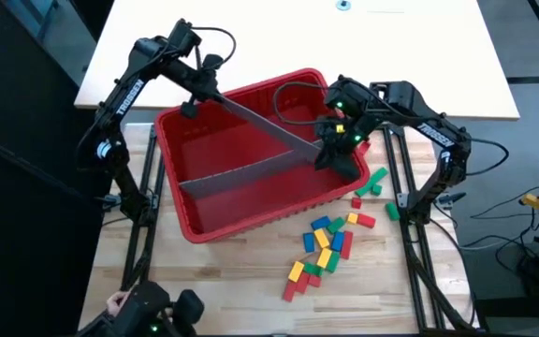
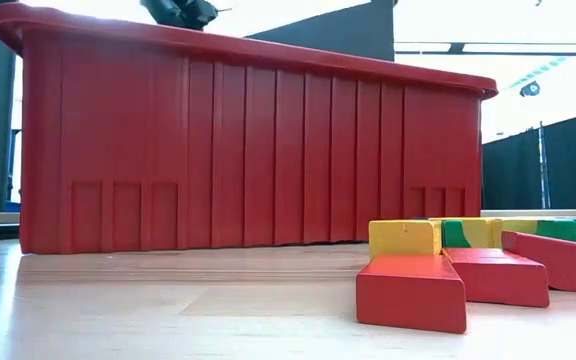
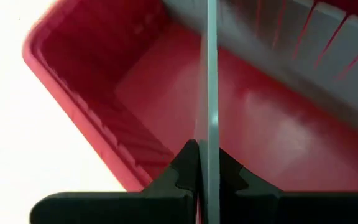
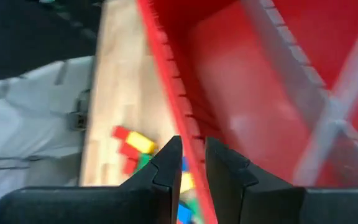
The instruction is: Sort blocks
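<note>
My left hand [image 3: 204, 180] is clamped on a grey panel [image 1: 260, 126] over the red bin [image 1: 171, 201]; my right hand [image 4: 191, 165], slightly apart, hangs above the bin beside the blocks [image 1: 326, 245] on the desk [image 1: 241, 281].

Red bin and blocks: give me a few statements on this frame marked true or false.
1. The left gripper is shut on a grey divider panel over the red bin. True.
2. Blocks already lie inside the bin. False: the visible bin floor holds only grey panels; the blocks lie on the table outside it.
3. The right gripper hangs by the bin's rim with a narrow gap between its fingers. True.
4. The right gripper holds a yellow block. False: nothing shows between its fingers.
5. The blocks are all red. False: there are red, green, blue and yellow ones.
</note>
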You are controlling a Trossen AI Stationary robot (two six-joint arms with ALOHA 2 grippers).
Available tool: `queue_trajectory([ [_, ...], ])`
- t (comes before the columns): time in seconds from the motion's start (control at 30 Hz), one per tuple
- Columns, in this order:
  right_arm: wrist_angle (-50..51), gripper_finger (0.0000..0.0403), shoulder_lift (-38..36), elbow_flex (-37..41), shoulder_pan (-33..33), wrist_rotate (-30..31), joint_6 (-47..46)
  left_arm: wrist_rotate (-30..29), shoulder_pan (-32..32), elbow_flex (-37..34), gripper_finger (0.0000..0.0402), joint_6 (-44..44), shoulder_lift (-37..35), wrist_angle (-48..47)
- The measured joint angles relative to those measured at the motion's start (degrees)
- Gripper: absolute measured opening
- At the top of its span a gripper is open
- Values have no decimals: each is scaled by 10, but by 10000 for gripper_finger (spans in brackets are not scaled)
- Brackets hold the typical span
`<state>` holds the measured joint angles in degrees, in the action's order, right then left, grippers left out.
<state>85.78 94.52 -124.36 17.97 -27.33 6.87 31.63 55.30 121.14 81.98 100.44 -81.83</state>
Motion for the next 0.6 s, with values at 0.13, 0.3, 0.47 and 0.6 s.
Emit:
queue_trajectory([
  [0.13, -5, 56, -15, 0, 24, 36, 13, 23, -8, 17, 0, 0, -15, -1],
  [0.3, -12, 71, -39, 0, 53, 69, 14, 24, -15, 68, 0, -11, -27, 1],
  [0.47, -12, 70, -48, 0, 64, 94, 15, 24, -15, 128, 0, -34, -30, 9],
  [0.6, -12, 52, -48, 0, 63, 93, 20, 25, -15, 137, 0, -52, -34, 9],
])
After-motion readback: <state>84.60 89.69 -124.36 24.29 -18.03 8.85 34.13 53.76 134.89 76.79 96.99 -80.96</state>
